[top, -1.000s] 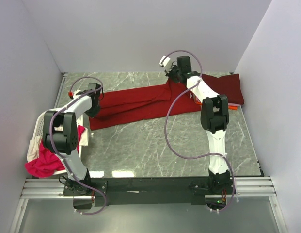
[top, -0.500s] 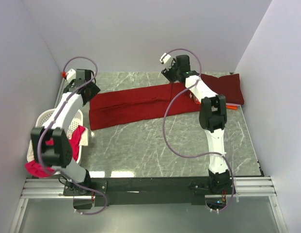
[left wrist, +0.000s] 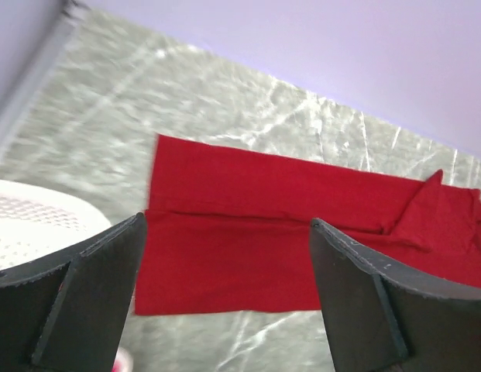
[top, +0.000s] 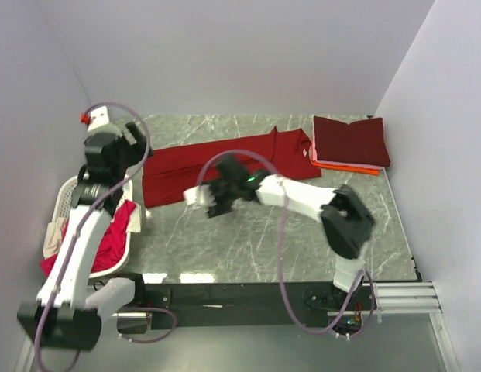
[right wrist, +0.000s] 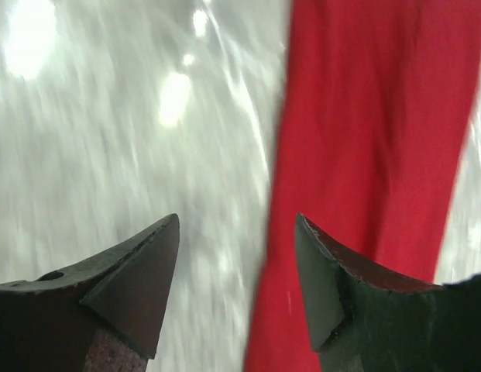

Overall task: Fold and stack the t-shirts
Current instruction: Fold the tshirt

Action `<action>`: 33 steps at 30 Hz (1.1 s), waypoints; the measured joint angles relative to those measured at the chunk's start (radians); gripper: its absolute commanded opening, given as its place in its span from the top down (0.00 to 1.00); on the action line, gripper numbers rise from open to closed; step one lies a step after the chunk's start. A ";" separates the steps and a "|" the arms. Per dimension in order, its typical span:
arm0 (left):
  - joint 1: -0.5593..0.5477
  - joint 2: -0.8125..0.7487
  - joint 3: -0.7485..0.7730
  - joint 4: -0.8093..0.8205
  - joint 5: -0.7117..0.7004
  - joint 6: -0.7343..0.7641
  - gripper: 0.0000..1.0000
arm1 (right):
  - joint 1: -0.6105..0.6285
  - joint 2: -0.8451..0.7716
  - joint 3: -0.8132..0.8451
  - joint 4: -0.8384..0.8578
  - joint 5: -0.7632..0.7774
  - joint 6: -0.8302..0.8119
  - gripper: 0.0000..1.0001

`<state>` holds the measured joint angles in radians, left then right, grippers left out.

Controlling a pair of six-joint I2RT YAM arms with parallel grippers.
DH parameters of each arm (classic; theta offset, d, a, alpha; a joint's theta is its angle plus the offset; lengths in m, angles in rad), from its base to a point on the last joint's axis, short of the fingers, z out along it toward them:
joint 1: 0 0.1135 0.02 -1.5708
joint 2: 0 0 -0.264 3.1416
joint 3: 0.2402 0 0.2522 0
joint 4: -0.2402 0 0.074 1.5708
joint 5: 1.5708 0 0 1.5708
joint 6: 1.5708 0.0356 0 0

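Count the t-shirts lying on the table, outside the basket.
4: a long dark red one spread in the centre; a folded maroon one far right, atop a pink and an orange one. More could hide beneath.

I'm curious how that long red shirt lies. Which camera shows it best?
The top external view: almost the whole dark red shirt shows. The left wrist view cuts off its right end; the right wrist view catches only a blurred strip.
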<state>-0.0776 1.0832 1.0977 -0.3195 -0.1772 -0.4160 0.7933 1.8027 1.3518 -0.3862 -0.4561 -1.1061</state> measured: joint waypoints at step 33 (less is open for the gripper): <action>0.000 -0.477 -0.375 0.130 -0.126 0.134 0.10 | 0.197 0.366 0.170 0.209 0.343 0.189 1.00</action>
<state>-0.0776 0.6064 0.7223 -0.1898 -0.3027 -0.2817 0.9901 2.1685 1.5219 -0.1768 -0.1135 -0.9169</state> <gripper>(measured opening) 0.902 0.011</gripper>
